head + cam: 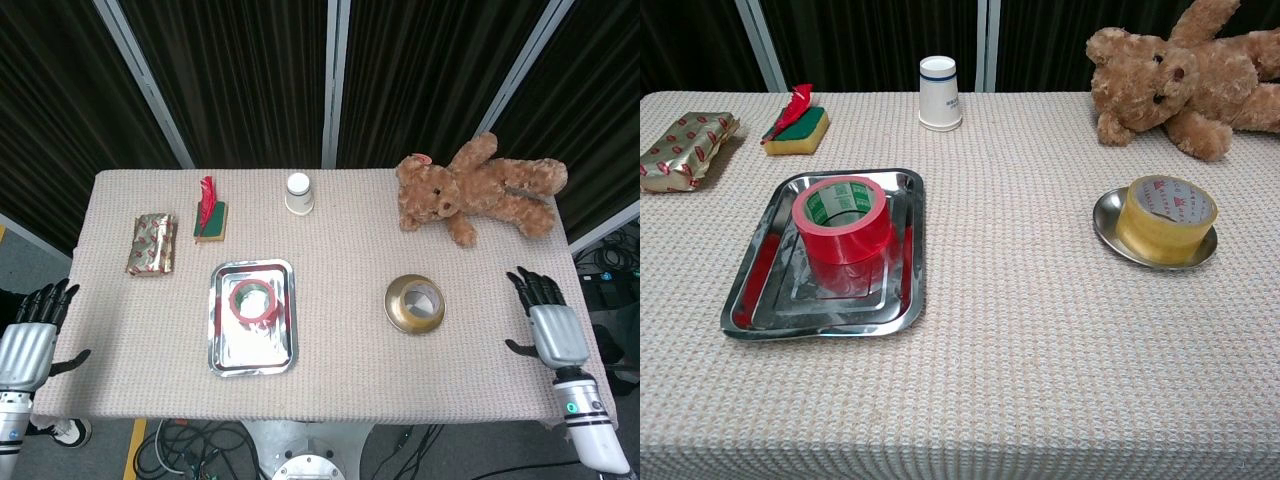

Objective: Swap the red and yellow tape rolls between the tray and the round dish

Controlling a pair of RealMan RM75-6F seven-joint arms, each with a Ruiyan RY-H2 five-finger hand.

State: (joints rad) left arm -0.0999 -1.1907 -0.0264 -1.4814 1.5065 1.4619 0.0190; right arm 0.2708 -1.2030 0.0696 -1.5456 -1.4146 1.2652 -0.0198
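A red tape roll (253, 300) (841, 220) stands in the steel tray (226, 352) (760, 300) left of centre. To the right, a yellow tape roll (422, 298) (1166, 218) sits in the round steel dish (397, 312) (1107, 226). My left hand (27, 338) hangs off the table's left edge, fingers apart and empty. At the right edge, my right hand (548, 320) is over the cloth, fingers spread, holding nothing, well right of the dish. Neither hand shows in the chest view.
A teddy bear (478, 190) (1185, 75) lies at the back right. A white paper cup (298, 193) (939, 93) stands at the back centre. A sponge with a red item (209, 215) (797, 123) and a foil-wrapped packet (151, 243) (685, 148) lie at the back left.
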